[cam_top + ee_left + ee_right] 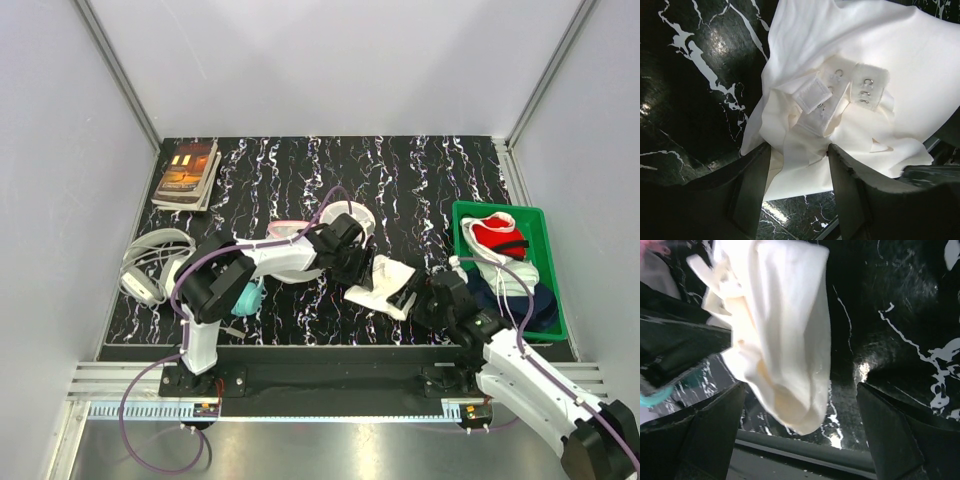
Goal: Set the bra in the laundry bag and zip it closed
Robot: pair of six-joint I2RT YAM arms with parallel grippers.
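Note:
The bra (385,283) here is white, not black, with hook-and-eye clasps showing in the left wrist view (860,87). It sits at the front middle of the table. My left gripper (362,268) is partly open over a bunched fold of it (799,150), with fabric between the fingertips. In the right wrist view the bra (790,315) lies on the table. My right gripper (425,300) is open and empty just right of the bra (800,405). The laundry bag (288,230), white mesh with pink trim, lies behind the left arm and is partly hidden.
A green bin (545,215) holding red and white clothes (497,238) stands at the right. Books (187,172) lie at the back left. White headphones (150,265) and a teal object (248,298) are at the left. The table's front edge is just below the bra.

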